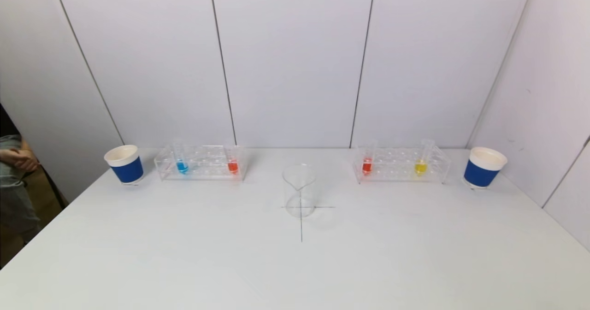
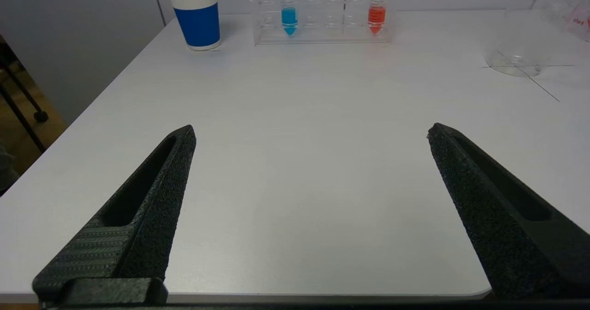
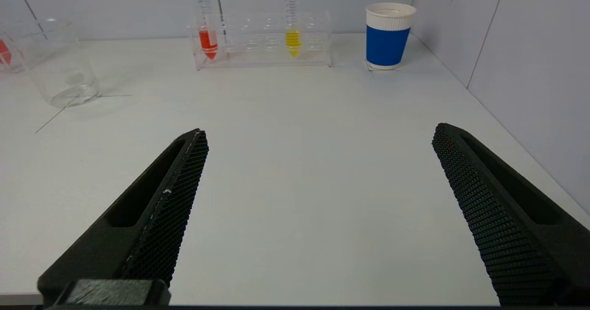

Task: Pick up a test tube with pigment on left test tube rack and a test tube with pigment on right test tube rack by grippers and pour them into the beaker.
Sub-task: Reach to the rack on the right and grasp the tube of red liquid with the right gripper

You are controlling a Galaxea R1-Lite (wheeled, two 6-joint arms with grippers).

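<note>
Farthest left of the beaker (image 1: 299,190), which stands at the middle of the white table (image 1: 295,264) on a drawn cross, is a blue paper cup (image 1: 125,164). Between that cup and the beaker sits the left test tube rack (image 1: 201,162), holding a blue-pigment tube (image 1: 181,161) at its end far from the beaker and an orange-red tube (image 1: 233,161) at its end toward the beaker; both stand upright. Right of the beaker, the right test tube rack (image 1: 402,164) carries a red tube (image 1: 367,161) at its beaker end and a yellow tube (image 1: 421,162) at its far end, with a second blue cup (image 1: 484,167) beyond it. Near the front table edge, well back from the beaker, the left gripper (image 2: 311,132) hovers with its fingers spread wide and nothing between them; the right gripper (image 3: 318,135) does the same on the other side.
</note>
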